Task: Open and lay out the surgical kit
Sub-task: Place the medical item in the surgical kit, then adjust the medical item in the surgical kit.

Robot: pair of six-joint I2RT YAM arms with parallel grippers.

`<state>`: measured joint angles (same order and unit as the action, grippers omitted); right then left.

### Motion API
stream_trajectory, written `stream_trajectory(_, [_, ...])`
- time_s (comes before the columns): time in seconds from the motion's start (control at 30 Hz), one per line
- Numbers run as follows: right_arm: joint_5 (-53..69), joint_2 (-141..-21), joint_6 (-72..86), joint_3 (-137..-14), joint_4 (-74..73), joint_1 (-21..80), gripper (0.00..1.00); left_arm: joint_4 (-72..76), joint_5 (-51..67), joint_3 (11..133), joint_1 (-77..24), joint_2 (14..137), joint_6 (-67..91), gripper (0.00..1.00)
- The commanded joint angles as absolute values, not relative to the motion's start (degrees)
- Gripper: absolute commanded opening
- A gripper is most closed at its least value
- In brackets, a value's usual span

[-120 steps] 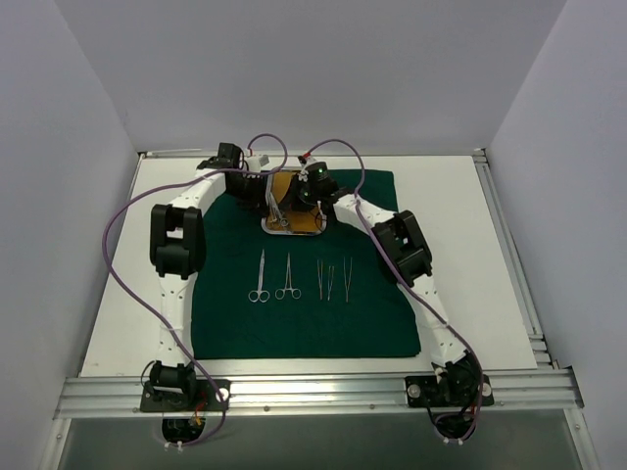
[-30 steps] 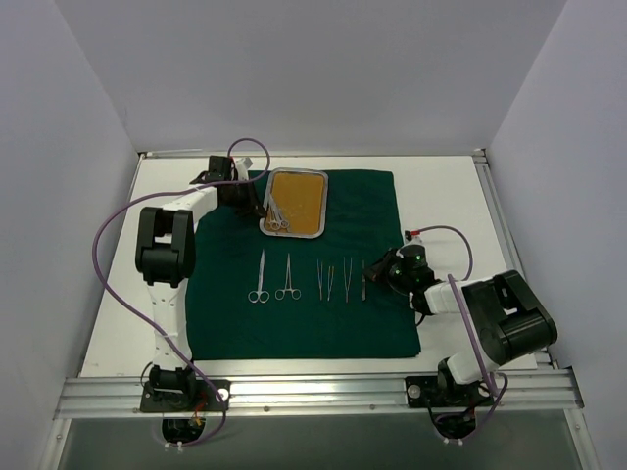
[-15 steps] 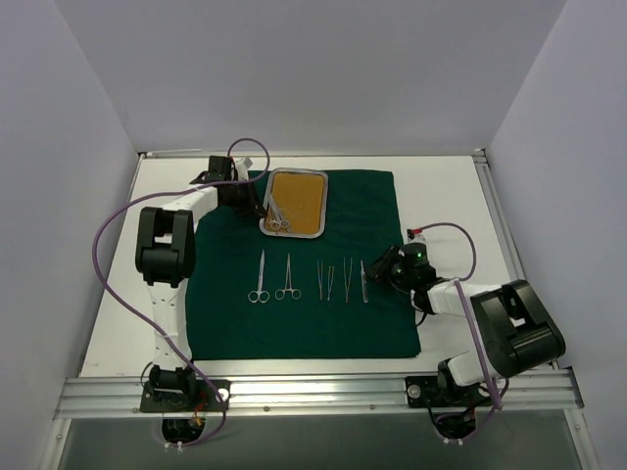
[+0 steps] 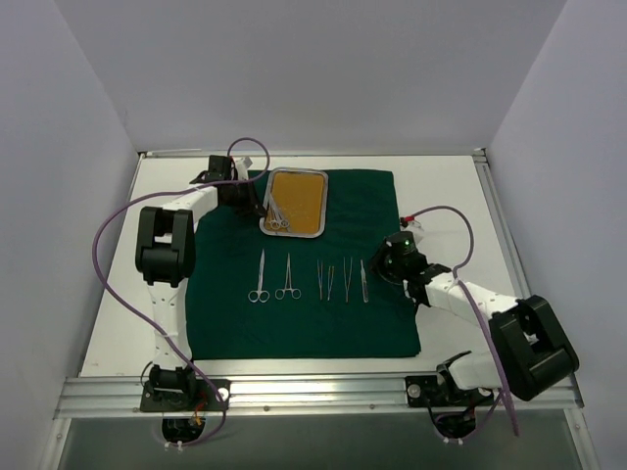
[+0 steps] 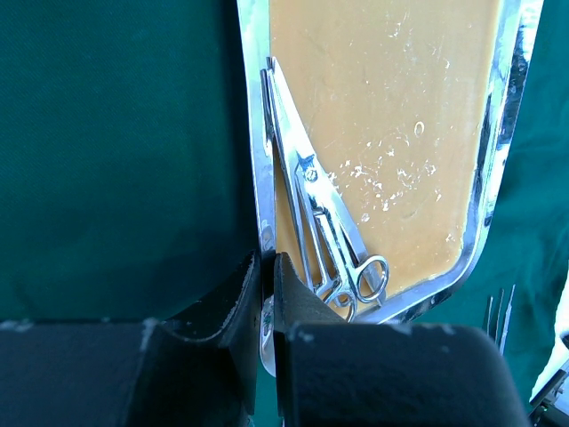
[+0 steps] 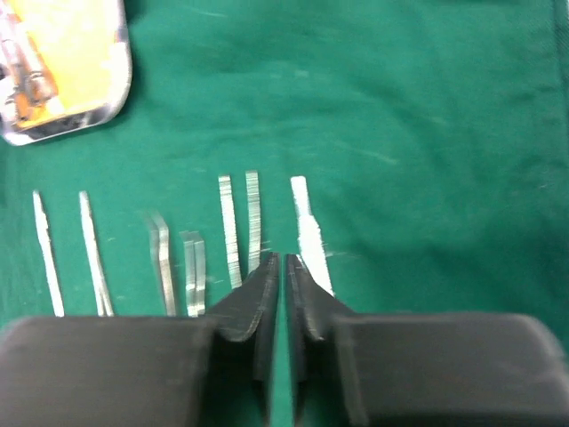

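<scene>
The dark green cloth [image 4: 304, 323] lies spread flat on the table. On its far part stands the steel tray [image 4: 324, 206], and scissor-handled instruments [image 5: 320, 213] lie inside along its left wall. My left gripper [image 5: 268, 262] is shut on the tray's left rim [image 5: 253, 133]. Two scissor-handled instruments [image 4: 260, 277] and four slim pieces [image 4: 347, 279] lie in a row on the cloth. My right gripper [image 6: 283, 260] hovers just right of the rightmost piece [image 6: 309, 236]. Its jaws stand almost together with nothing between them.
White tabletop [image 4: 451, 196] shows right of the cloth, bounded by a metal rail [image 4: 500, 225]. The right arm's elbow [image 4: 534, 348] sits over the near right corner. Purple cables [image 4: 118, 255] loop beside the left arm. White walls enclose three sides.
The right gripper opened, left a slim piece at the right end of the row, then closed and pulled back a little. The left gripper has kept its hold on the tray rim.
</scene>
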<state>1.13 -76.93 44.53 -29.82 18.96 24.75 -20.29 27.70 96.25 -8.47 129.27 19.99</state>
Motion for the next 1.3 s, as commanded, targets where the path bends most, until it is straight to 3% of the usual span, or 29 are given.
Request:
stream_trajectory(0.0, [-10.7, -73.3, 45.5, -34.0, 6.1, 29.4, 0.0, -17.6, 27.5, 97.8, -8.2, 127.9, 19.9, 0.02])
stream_trajectory(0.47, [-12.6, -74.8, 51.2, -32.4, -2.8, 34.7, 0.0, -17.6, 27.6, 97.9, -8.1, 128.1, 19.9, 0.02])
stream_trajectory(1.27, [-9.5, -80.7, 52.2, -31.0, 3.5, 37.1, 0.0, -17.6, 28.0, 98.2, -8.0, 128.1, 20.2, 0.02])
